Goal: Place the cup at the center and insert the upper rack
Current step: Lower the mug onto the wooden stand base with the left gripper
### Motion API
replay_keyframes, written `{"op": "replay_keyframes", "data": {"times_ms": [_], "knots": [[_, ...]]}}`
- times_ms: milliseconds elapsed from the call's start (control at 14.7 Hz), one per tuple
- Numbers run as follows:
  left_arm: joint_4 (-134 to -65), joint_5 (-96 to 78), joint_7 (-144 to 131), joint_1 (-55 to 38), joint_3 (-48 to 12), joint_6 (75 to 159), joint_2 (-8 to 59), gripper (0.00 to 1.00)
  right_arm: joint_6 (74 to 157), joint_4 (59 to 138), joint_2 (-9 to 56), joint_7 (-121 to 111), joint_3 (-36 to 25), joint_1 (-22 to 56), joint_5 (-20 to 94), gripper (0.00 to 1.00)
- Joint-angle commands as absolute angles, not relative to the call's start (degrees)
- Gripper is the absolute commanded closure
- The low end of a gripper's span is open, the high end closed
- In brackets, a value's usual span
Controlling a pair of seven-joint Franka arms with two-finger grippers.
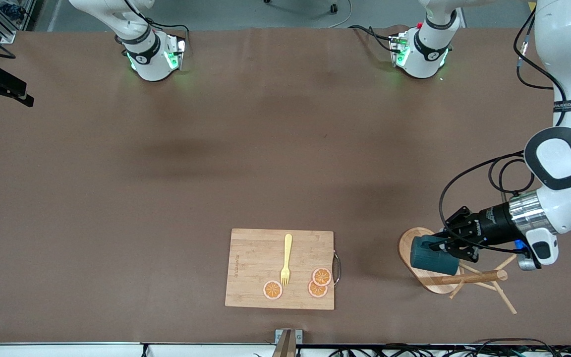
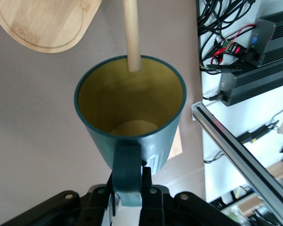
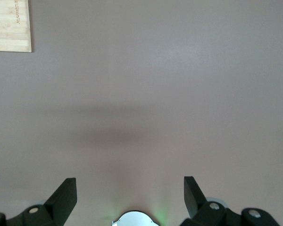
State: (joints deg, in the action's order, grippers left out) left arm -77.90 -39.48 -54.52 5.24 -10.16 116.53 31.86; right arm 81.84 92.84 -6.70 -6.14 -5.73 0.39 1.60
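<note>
The dark teal cup (image 1: 431, 258) with a mustard-yellow inside (image 2: 132, 99) hangs in my left gripper (image 1: 446, 245), which is shut on its handle (image 2: 127, 160). The cup is held over the oval bamboo base (image 1: 407, 245) of the wooden mug tree, at the left arm's end of the table. The tree's post (image 1: 474, 278) and thin pegs (image 1: 506, 300) spread toward that end. In the left wrist view a wooden rod (image 2: 131, 33) ends at the cup's rim, with the base (image 2: 42, 23) beside it. My right gripper (image 3: 130, 183) is open and empty over bare table; its fingers show at the left edge of the front view.
A rectangular cutting board (image 1: 256, 267) near the front edge carries a yellow fork (image 1: 286, 260) and three orange slices (image 1: 321, 276); its corner shows in the right wrist view (image 3: 9, 26). Power supplies and cables (image 2: 254, 61) sit past the table's edge by the left gripper.
</note>
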Motion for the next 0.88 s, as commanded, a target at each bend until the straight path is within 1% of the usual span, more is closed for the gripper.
{"op": "replay_keyframes", "data": {"times_ms": [0, 475, 814], "knots": [[-76.29, -44.37, -52.13, 7.2, -10.63, 116.46, 33.22, 1.0, 81.56, 93.34, -8.0, -5.27, -5.19, -0.35, 2.64, 0.0], [-76.73, -53.43, -43.34, 11.42, -10.55, 116.11, 35.15, 1.0, 80.68, 90.36, -7.47, -4.48, -5.01, -0.26, 2.64, 0.0], [-76.9, -56.43, -37.89, 13.71, -10.55, 115.49, 36.47, 0.99, 79.37, 89.03, -7.29, -4.83, -4.83, 0.09, 2.02, 0.0]]}}
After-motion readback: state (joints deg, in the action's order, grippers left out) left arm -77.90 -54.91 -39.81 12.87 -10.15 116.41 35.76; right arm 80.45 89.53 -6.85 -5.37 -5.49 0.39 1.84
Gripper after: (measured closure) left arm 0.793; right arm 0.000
